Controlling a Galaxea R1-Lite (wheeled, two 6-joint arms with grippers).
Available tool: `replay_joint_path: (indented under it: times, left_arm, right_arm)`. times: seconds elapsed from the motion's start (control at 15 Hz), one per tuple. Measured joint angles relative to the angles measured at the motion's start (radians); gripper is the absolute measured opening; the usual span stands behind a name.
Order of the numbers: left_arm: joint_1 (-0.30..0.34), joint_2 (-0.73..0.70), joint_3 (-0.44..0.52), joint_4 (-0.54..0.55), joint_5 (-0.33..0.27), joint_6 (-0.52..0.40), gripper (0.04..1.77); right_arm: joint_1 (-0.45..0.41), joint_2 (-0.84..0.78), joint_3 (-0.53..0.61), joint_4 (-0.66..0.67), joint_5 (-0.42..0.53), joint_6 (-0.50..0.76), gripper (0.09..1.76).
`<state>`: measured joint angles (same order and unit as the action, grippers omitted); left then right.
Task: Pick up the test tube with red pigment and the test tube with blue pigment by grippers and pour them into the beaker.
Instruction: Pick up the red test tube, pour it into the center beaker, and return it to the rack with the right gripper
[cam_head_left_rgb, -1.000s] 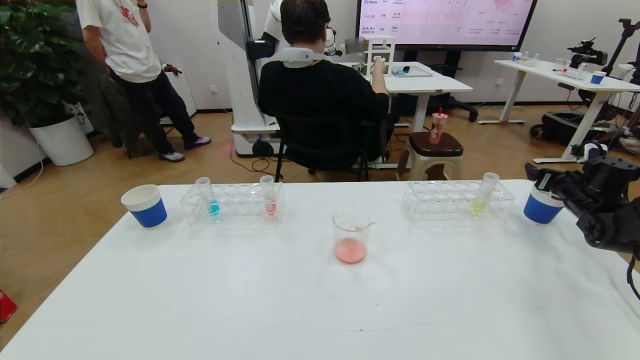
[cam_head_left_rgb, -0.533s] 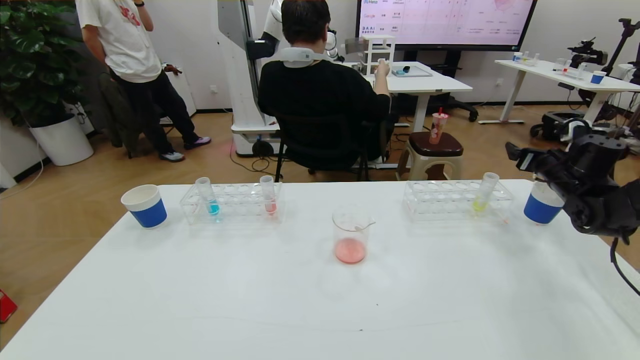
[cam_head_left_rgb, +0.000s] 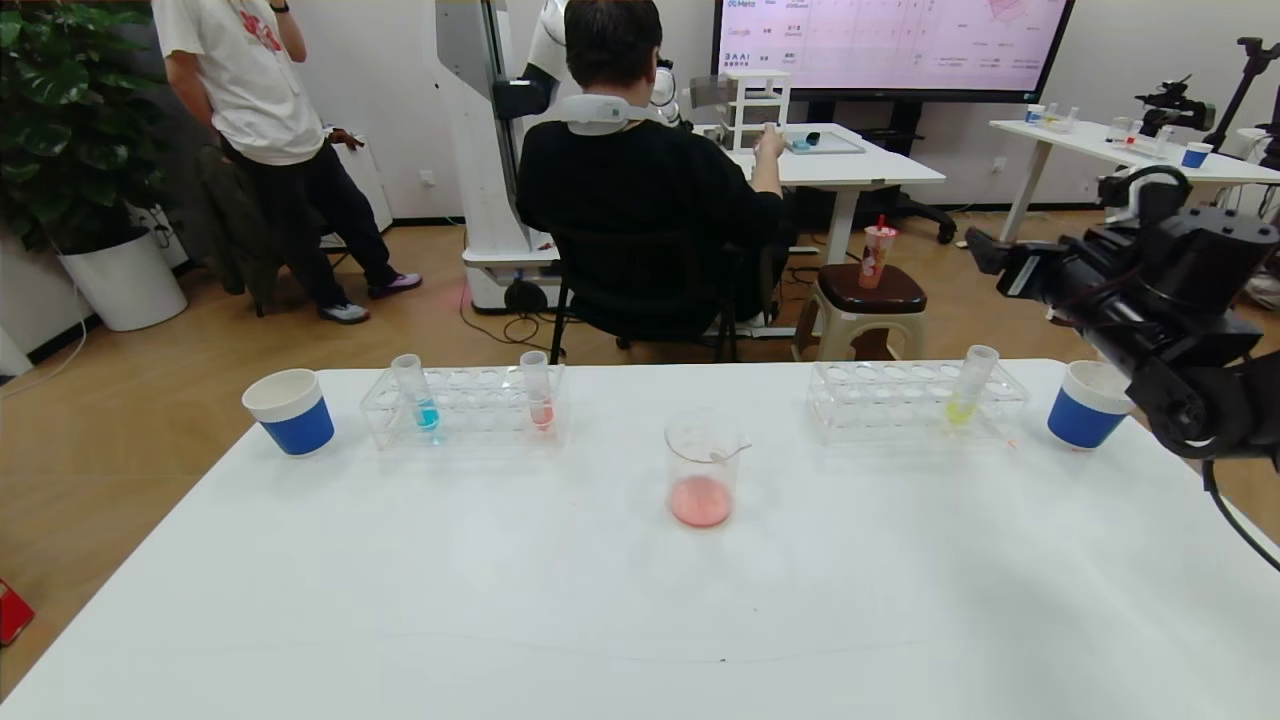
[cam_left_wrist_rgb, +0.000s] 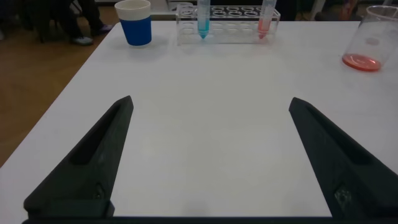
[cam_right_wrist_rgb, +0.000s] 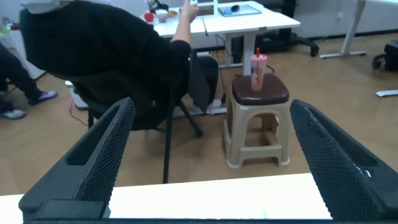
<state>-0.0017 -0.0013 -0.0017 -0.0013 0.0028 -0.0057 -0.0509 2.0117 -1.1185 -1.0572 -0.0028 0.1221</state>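
Standing upright in the clear rack (cam_head_left_rgb: 465, 405) on my left side, both task tubes have their long axis near vertical, open mouth up and pointed bottom down. The test tube with blue pigment (cam_head_left_rgb: 415, 393) sits at the rack's left end and leans a little; cyan liquid fills only its lower part. The test tube with red pigment (cam_head_left_rgb: 537, 391) stands at the right end of the same rack, with orange-red liquid in its lower part.

I see the beaker (cam_head_left_rgb: 702, 468) in the middle of the white tabletop (cam_head_left_rgb: 640, 600), nearer to me than the racks, upright, its pouring lip toward the right. It holds a shallow layer of pink-red liquid at the bottom.

A second rack (cam_head_left_rgb: 915, 400) on the right carries one leaning tube with yellow-green liquid (cam_head_left_rgb: 968, 384). One blue-and-white paper cup (cam_head_left_rgb: 289, 411) stands left of the first rack, another paper cup (cam_head_left_rgb: 1085, 404) right of the second.

My right gripper (cam_head_left_rgb: 985, 262) is raised high at the right edge, above the second cup, spread wide and holding nothing. My left gripper (cam_left_wrist_rgb: 208, 155) hangs low over bare tabletop, also wide open and empty, facing the left rack.
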Motion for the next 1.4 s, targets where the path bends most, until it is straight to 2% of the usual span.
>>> replay_joint_path:
  times: [0.33, 0.6, 0.87, 1.07, 1.4]
  left_arm:
    - [0.000, 0.000, 0.000, 0.000, 0.000, 0.000, 1.75]
    - [0.000, 0.000, 0.000, 0.000, 0.000, 0.000, 1.75]
    - [0.000, 0.000, 0.000, 0.000, 0.000, 0.000, 1.75]
    - [0.000, 0.000, 0.000, 0.000, 0.000, 0.000, 1.75]
    - [0.000, 0.000, 0.000, 0.000, 0.000, 0.000, 1.75]
  right_arm:
    - [0.059, -0.329, 0.193, 0.011, -0.014, -0.003, 1.74]
    - [0.105, -0.648, 0.343, 0.107, -0.054, -0.020, 1.74]
    - [0.116, -0.947, 0.490, 0.204, -0.096, -0.116, 1.74]
    - [0.114, -1.151, 0.572, 0.346, -0.115, -0.153, 1.74]
    - [0.090, -1.532, 0.622, 0.737, -0.110, -0.167, 1.74]
